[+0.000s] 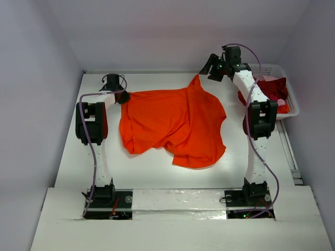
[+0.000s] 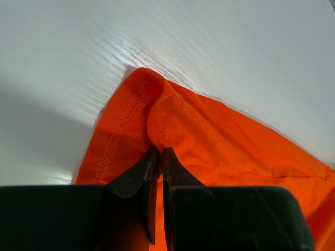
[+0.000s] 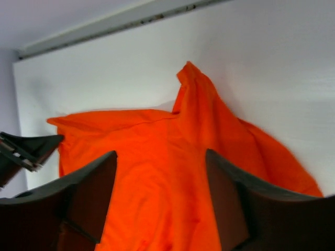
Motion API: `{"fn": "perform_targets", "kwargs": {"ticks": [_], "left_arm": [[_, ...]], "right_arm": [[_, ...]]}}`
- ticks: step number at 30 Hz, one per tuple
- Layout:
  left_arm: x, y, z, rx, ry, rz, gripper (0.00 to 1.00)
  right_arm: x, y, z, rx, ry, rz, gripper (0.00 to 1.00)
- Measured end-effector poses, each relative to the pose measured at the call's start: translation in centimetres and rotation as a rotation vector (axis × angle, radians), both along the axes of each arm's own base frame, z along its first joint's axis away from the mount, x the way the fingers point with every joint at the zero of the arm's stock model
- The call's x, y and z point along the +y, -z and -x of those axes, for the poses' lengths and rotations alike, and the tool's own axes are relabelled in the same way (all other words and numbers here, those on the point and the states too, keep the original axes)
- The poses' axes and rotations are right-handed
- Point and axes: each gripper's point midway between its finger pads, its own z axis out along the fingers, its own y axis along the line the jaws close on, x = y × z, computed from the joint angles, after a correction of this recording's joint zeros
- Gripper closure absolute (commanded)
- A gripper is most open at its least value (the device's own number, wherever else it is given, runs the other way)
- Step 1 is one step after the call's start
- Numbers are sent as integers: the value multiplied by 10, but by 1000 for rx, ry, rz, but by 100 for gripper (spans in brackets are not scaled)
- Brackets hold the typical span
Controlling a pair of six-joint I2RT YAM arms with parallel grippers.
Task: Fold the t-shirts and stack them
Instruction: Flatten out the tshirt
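The left gripper is clamped on a hemmed corner of the orange t-shirt. The right gripper hangs spread apart, with the shirt's peak just ahead of it.

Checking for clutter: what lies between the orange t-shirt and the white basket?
Top view: a bare strip of table, with the right arm rising over it, separates the orange t-shirt from the basket.
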Motion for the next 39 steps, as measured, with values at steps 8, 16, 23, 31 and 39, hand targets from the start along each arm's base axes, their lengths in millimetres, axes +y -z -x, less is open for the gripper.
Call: {"fn": "perform_targets", "kwargs": {"ticks": [8, 16, 23, 31, 39], "left_arm": [[-3, 0, 2, 10, 1, 7, 100], [-16, -15, 3, -15, 23, 13, 100], [-27, -37, 3, -55, 45, 21, 100], [-27, -48, 6, -62, 44, 25, 100], [-27, -58, 13, -67, 45, 25, 100]], "right_arm": [[7, 41, -19, 63, -13, -22, 36], [17, 57, -19, 104, -33, -80, 38], [29, 52, -36, 58, -63, -145, 42], [37, 57, -49, 44, -58, -216, 42], [31, 64, -59, 30, -9, -197, 42]]}}
